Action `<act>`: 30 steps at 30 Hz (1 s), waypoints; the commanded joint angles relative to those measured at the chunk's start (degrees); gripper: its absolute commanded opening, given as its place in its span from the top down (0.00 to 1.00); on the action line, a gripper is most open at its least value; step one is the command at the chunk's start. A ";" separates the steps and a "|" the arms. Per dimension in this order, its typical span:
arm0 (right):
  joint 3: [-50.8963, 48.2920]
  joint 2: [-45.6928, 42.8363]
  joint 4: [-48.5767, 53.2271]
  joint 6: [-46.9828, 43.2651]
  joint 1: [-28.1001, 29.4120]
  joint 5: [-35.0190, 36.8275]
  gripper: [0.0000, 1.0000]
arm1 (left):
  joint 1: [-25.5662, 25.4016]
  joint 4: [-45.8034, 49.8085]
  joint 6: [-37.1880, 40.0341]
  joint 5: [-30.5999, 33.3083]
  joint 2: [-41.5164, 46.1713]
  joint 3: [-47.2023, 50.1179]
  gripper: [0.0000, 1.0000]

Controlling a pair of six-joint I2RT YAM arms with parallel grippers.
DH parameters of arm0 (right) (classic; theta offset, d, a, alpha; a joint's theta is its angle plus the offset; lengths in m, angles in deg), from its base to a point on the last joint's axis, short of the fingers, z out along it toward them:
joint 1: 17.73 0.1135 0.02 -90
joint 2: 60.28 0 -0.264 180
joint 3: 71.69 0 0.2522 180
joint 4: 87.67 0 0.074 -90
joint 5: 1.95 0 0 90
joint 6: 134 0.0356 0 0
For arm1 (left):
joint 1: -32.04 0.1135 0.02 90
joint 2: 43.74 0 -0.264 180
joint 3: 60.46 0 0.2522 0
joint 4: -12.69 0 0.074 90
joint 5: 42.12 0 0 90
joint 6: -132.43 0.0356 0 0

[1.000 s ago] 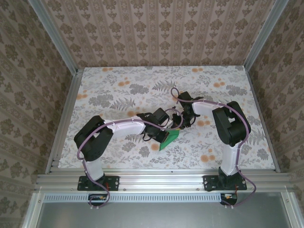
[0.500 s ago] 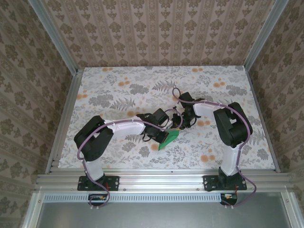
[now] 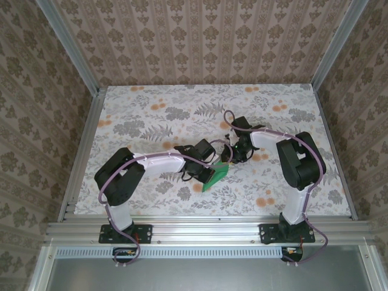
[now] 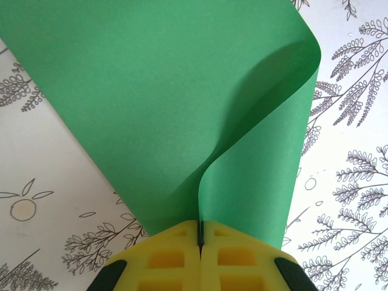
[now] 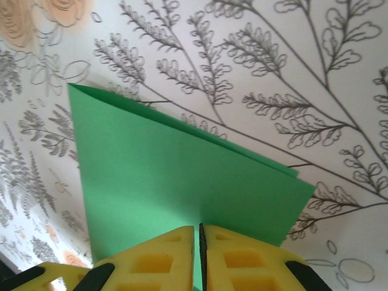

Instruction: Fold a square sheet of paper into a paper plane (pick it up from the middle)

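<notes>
The square sheet of paper (image 3: pixel 217 175) is bright green and is held by the left arm just above the middle of the floral table. In the left wrist view the paper (image 4: pixel 151 91) curls over in a loose loop. Its edge runs into the closed yellow pads of my left gripper (image 4: pixel 199 233). In the right wrist view the paper (image 5: pixel 182 176) lies doubled, two layers showing at its far edge. My right gripper (image 5: pixel 199 235) is slightly open at its near edge. From above, the left gripper (image 3: pixel 209 172) and the right gripper (image 3: pixel 230 159) meet at the paper.
The floral tabletop (image 3: pixel 151 115) is walled by patterned panels on three sides. An aluminium rail (image 3: pixel 200 230) runs along the near edge by the arm bases. Cables loop over both arms near the paper.
The right arm's elbow has drifted slightly to the right while its gripper stays at the paper. The left arm and the paper have hardly moved.
</notes>
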 commanded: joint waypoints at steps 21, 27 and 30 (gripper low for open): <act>-0.59 2.75 3.74 -3.97 -0.08 2.16 0.89 | 1.55 1.17 2.58 -1.70 -0.01 -1.87 0.96; -0.55 1.95 3.80 -3.79 -0.04 1.46 0.88 | 1.60 0.96 2.76 -1.74 -1.57 -2.21 0.96; -0.49 1.38 4.05 -3.61 -0.06 1.46 0.87 | 1.55 1.04 2.79 -1.65 -2.03 -2.15 0.96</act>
